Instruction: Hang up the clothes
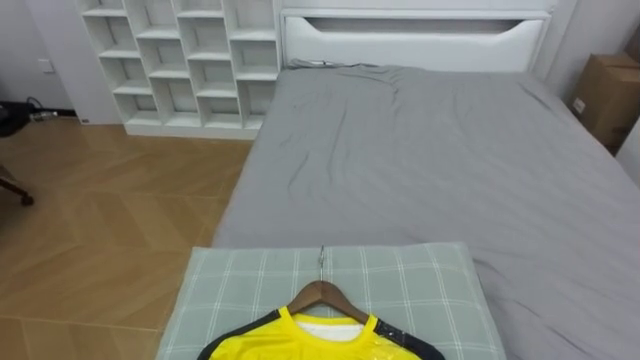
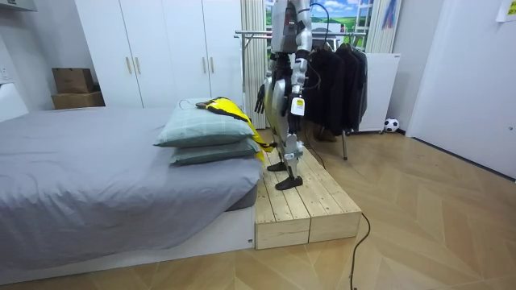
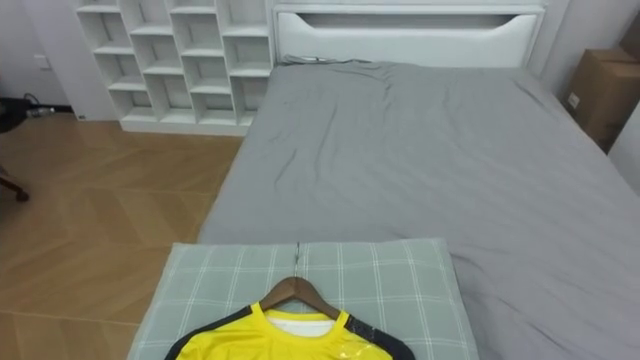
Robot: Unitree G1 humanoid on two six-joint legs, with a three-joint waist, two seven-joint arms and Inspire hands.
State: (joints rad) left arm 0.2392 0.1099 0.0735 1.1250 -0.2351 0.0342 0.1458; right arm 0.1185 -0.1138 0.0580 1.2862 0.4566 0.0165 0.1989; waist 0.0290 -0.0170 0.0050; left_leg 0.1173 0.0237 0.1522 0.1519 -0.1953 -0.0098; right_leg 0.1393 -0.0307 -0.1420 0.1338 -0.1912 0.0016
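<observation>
left hand (image 2: 297, 109) hangs at side, open | right hand (image 2: 260, 101) hangs slack, fingers relaxed, empty; yellow shirt (image 1: 318, 346) on hanger (image 1: 322, 294) lies on pillow (image 1: 425, 285)

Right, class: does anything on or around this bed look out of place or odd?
The yellow shirt, already on its wooden hanger, lies flat on the checked pillow rather than hanging on the clothes rack behind the robot. The grey bedsheet is lightly creased.

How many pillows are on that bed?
2. Stacked at the end of the bed beside the robot: the top pillow under the yellow shirt, the lower pillow beneath it. More could hide behind.
</observation>
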